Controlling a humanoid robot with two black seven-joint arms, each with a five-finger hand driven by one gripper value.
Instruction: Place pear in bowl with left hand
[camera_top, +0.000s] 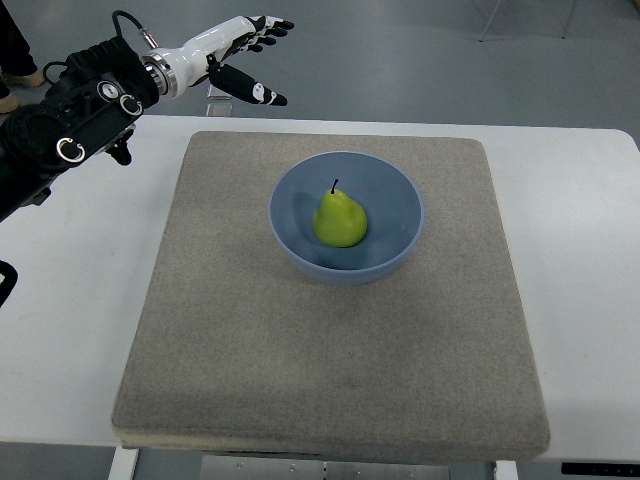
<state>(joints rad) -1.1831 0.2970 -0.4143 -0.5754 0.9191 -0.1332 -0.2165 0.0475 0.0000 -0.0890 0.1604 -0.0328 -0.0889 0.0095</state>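
At the left edge the robot's black left arm (60, 130) reaches in from the side, ending in a white-and-black fingered left hand (235, 55) held up near the top of the view, beyond the far edge of the white worktop (80, 290); its fingers (268, 27) are spread and relaxed, the thumb pointing away from them, and they grasp nothing; the hand is well apart from the bowl. Further right a square grey-beige felt mat (330, 370) covers the middle of the worktop; on its far half stands a round pale-blue bowl (400, 205), upright; inside the bowl, resting on its bottom and a little left of centre, sits the yellow-green pear (339, 220) with its dark stem (335, 185) pointing away from the camera. To the right of the mat only bare white worktop shows, and beyond it a grey floor (400, 60).
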